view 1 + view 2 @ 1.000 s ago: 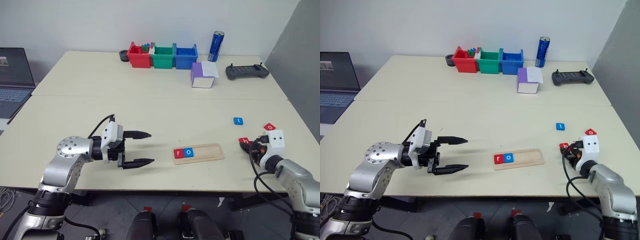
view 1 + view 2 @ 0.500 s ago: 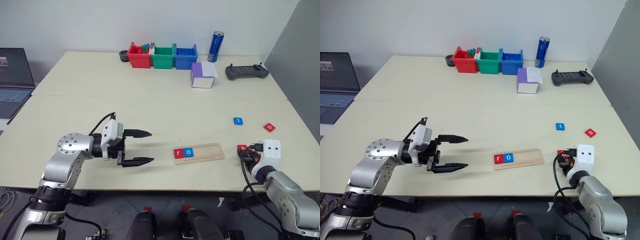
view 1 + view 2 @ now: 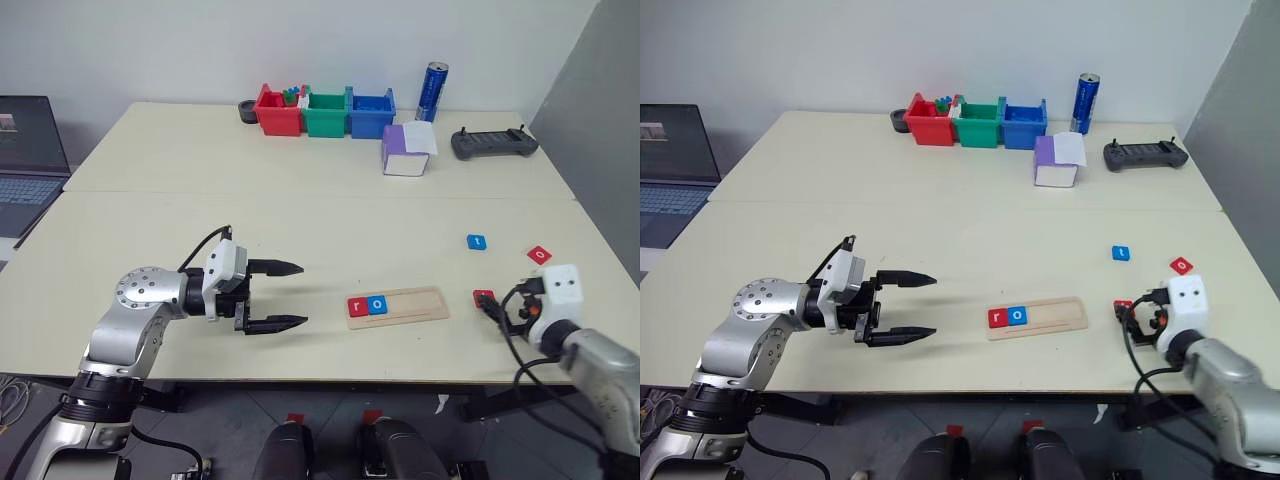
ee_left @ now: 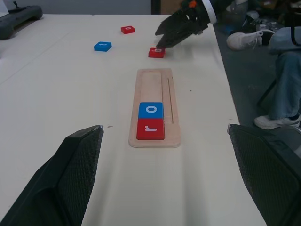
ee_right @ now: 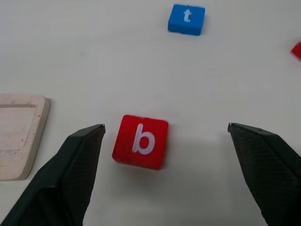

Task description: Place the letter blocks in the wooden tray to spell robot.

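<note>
Head view: the right pincer, a second ago shut at the red b tile, has lifted and now stands apart just right of the tray. The left pincer hangs wide left of it.

Left wrist: the tray holds r and o.

Right wrist: the b lies free on the tabletop beside the tray end; t farther off, a red tile, probably o, at the edge.

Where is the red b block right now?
The red b block lies flat on the table, just right of the wooden tray, below the open right gripper.
</note>
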{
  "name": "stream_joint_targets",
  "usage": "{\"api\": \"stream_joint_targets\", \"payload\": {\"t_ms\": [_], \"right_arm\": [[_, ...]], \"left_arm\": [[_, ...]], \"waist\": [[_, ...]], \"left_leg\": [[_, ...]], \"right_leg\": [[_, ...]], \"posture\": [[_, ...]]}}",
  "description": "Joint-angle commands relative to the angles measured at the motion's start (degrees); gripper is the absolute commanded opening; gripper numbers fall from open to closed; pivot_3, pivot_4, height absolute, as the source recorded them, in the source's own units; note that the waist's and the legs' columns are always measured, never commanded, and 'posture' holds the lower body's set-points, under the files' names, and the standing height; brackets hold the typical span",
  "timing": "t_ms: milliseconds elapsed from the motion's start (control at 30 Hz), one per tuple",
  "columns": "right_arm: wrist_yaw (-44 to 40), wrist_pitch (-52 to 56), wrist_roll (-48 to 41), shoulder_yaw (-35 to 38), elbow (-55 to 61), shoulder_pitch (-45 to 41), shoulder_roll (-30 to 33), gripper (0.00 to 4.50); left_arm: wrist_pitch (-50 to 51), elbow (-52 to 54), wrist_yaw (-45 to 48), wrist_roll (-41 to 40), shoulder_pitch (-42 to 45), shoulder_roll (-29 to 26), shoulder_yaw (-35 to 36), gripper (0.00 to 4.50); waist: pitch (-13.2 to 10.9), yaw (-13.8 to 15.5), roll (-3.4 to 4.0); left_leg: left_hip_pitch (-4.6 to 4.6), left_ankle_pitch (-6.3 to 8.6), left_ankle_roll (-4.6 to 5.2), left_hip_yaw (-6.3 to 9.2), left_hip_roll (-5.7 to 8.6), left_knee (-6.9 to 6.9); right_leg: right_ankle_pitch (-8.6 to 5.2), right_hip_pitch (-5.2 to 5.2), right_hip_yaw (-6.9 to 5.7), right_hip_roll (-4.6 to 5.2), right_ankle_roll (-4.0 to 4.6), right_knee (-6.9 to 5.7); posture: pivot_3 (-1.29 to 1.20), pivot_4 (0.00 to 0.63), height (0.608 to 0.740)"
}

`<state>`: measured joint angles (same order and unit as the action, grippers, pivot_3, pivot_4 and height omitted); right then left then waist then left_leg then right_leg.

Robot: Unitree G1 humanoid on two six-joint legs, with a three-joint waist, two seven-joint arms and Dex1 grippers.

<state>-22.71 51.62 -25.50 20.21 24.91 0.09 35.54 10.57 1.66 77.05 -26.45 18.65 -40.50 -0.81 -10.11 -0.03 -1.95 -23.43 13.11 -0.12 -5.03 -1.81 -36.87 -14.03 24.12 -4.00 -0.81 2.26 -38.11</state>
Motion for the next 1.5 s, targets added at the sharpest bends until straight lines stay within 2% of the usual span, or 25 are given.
{"api": "stream_joint_targets", "payload": {"t_ms": [33,100,200,333,467,567,933,1067,1267,1367,1500], "right_arm": [[-15.56,-8.87,-0.11,-1.35,-4.99,-1.98,10.1,4.49],[-25.81,-15.93,0.85,-5.16,-10.44,-3.16,15.43,4.49],[-39.28,-25.18,3.08,-11.67,-23.47,-9.24,20.03,4.49],[-53.94,-39.82,9.36,-20.33,-40.4,-18.89,22.01,4.49],[-62.09,-51.29,15.3,-26.08,-55.32,-28.72,21.19,4.49],[-65.87,-56.15,17.8,-28.32,-61.9,-33.01,20.38,4.49],[-62.42,-63.12,24.85,-30.97,-76.54,-41.51,14.8,4.49],[-63.8,-63.15,25.7,-30.93,-79.12,-42.2,14.07,3.59],[-64.96,-64.17,26.18,-30.98,-80.14,-42.98,14.31,1.49],[-67.58,-63.08,24.8,-30.56,-74.75,-43.93,14.96,1.47],[-69.77,-56.57,20.5,-30.43,-59.46,-43.85,15.5,1.47]], "left_arm": [[-0.3,1.94,-0.18,0.0,-0.09,-0.72,0.51,4.5],[-0.15,2.31,-0.37,-0.03,-0.36,-0.74,0.52,4.5],[0.03,2.71,-0.59,-0.14,-0.59,-0.8,0.63,4.5],[-0.06,2.74,-0.61,-0.16,-0.59,-1.17,1.04,4.5],[0.49,4.28,-1.28,-0.42,-1.33,-1.85,1.68,4.5],[1.05,5.87,-1.97,-0.82,-2.53,-2.48,2.32,4.5],[1.76,9.09,-3.03,-1.18,-4.64,-3.29,2.65,4.5],[2.06,9.74,-3.63,-1.2,-5.31,-3.7,3.13,4.5],[1.62,9.35,-3.85,-1.24,-5.6,-4.15,3.41,4.5],[1.33,8.87,-3.69,-1.06,-5.38,-4.02,3.22,4.5],[0.75,8.15,-3.33,-0.83,-5.04,-3.88,2.98,4.5]], "waist": [[-0.01,-0.01,0.01],[0.0,0.0,-0.01],[-0.01,-0.1,-0.02],[-0.02,-0.05,0.0],[-0.04,-0.04,0.02],[-0.04,-0.05,0.02],[-0.05,-0.06,0.04],[-0.04,-0.08,0.04],[-0.04,-0.03,0.04],[-0.04,-0.04,0.05],[-0.08,-0.33,0.1]], "left_leg": [[0.0,0.0,0.01,0.0,0.0,-0.01],[0.02,0.02,0.04,0.02,0.0,0.01],[0.03,0.05,0.08,0.03,-0.02,0.0],[0.03,0.05,0.08,0.02,0.0,-0.02],[0.02,0.05,0.08,-0.05,0.01,-0.05],[0.03,0.04,0.07,-0.07,0.0,-0.06],[0.1,0.03,0.05,-0.16,-0.01,-0.08],[0.18,0.02,0.04,-0.21,-0.02,-0.08],[0.28,0.03,0.05,-0.25,-0.01,-0.07],[0.32,0.03,0.05,-0.31,-0.01,-0.07],[0.45,0.03,0.05,-0.54,0.01,-0.07]], "right_leg": [[0.0,0.0,0.0,0.0,0.0,0.0],[0.0,-0.02,-0.03,-0.01,0.0,0.04],[0.0,-0.03,-0.03,-0.06,0.01,0.08],[0.0,-0.03,-0.01,-0.05,0.01,0.06],[0.0,-0.01,0.04,-0.05,0.01,0.04],[-0.01,-0.01,0.07,-0.04,0.03,0.03],[-0.01,-0.03,0.15,-0.01,0.06,-0.08],[-0.01,-0.06,0.19,-0.01,0.07,-0.12],[-0.03,-0.13,0.22,0.0,0.11,-0.14],[-0.04,-0.12,0.26,0.0,0.12,-0.2],[-0.12,-0.03,0.47,0.06,0.24,-0.57]], "posture": [[0.0,0.15,0.74],[0.0,0.15,0.74],[0.0,0.15,0.74],[0.0,0.15,0.74],[0.0,0.15,0.74],[0.0,0.15,0.74],[0.0,0.15,0.74],[0.0,0.15,0.74],[0.0,0.15,0.74],[0.0,0.15,0.74],[0.0,0.15,0.74]]}}
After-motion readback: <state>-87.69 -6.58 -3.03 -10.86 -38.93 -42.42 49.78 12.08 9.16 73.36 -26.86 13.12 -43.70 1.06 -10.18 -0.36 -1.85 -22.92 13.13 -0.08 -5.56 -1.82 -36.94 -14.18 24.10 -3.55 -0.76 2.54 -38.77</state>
